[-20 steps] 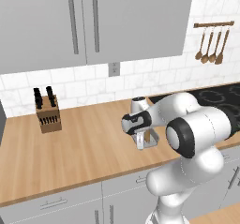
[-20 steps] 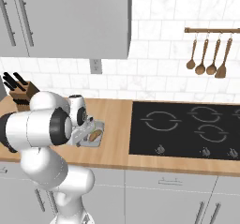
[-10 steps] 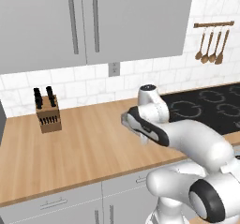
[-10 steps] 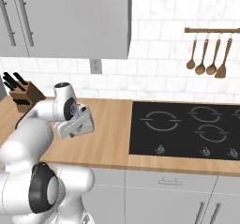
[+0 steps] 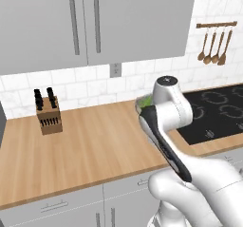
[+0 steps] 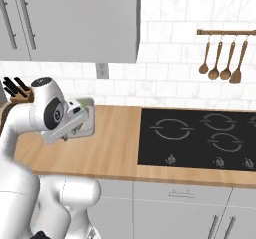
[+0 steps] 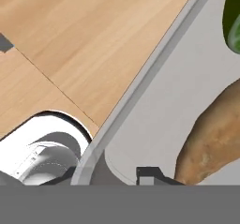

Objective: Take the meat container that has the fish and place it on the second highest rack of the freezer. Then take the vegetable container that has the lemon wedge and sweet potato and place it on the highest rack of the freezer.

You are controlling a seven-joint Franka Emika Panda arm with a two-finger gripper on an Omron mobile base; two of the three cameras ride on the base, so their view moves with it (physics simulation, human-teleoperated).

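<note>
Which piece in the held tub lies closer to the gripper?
The brown sweet potato, right beside the gripper; the green lemon wedge sits at the far end of the vegetable container.

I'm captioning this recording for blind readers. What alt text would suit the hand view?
Close-up from the hand: the gripper closed over the thick rim of the light-grey vegetable container, one finger inside and one outside. A brown sweet potato lies in the tub and a green piece shows at the upper right. Wooden countertop lies beyond the rim.
</note>
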